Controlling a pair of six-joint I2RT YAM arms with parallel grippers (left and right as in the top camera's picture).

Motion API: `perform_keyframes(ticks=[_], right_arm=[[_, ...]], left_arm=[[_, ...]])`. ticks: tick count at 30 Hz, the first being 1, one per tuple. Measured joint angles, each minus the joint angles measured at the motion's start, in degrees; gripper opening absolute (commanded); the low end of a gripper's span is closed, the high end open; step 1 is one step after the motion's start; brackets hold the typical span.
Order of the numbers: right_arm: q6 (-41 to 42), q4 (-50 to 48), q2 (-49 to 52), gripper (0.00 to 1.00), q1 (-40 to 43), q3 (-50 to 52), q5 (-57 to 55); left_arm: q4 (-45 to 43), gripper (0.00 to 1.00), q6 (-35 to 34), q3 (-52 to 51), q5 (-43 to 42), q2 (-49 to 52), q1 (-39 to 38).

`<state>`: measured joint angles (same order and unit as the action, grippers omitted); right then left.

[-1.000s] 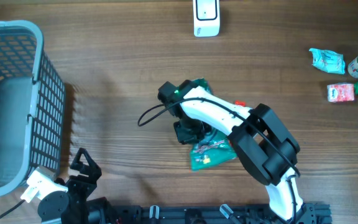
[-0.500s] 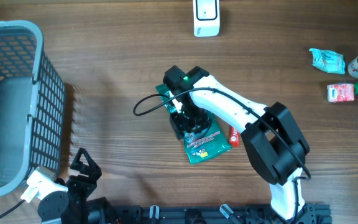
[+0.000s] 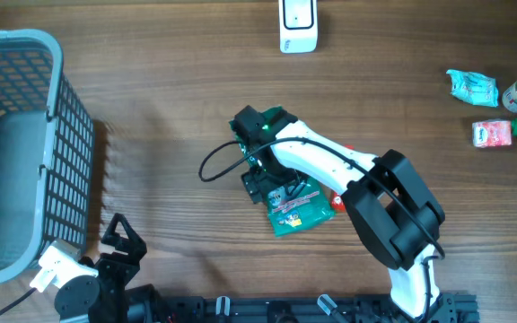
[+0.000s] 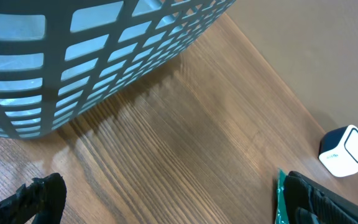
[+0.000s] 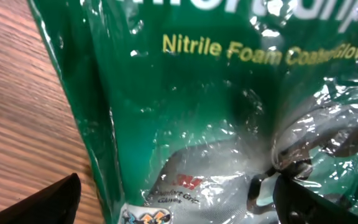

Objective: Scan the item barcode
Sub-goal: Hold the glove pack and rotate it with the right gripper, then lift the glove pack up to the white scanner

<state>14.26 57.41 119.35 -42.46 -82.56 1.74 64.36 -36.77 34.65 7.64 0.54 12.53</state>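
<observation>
Shifting since a second ago: right tool [image 3: 269, 186] sitting further over green glove packet [image 3: 300, 212], packet slightly turned.

Overhead: packet lying flat on tabletop [image 3: 151, 135], directly under that tool. Judging the step as releasing to regrip, with the barcode not yet showing to scanner [image 3: 297, 25], which is well beyond the tool. Next move is likely calling for an edge grip, then facing the code toward the scanner.

Left wrist: left tool [image 4: 169, 186] spreading wide, holding nothing; basket [image 4: 73, 62] ahead, plain beige wall behind.

Right wrist: fingers spread, pinching nothing; packet [image 5: 197, 93] resting on wood-grain tabletop [image 5: 23, 112].
</observation>
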Motion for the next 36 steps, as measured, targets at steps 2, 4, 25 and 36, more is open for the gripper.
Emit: perform_keyframes(ticks=[2,4,25,36], right_arm=[[0.24,0.17,0.0,0.63,-0.04,0.04,-0.39],[0.42,0.52,0.02,0.34,-0.04,0.07,-0.5],[-21.75,6.91,1.09,0.04,7.58,-3.41,46.8],[-56.87,12.0,1.09,0.05,15.1,-3.8,77.66]], left_arm=[[0.0,1.0,0.0,0.0,0.0,0.0,0.0],[0.0,1.0,0.0,0.0,0.0,0.0,0.0],[0.0,1.0,0.0,0.0,0.0,0.0,0.0],[-0.02,1.0,0.0,0.0,0.0,0.0,0.0]])
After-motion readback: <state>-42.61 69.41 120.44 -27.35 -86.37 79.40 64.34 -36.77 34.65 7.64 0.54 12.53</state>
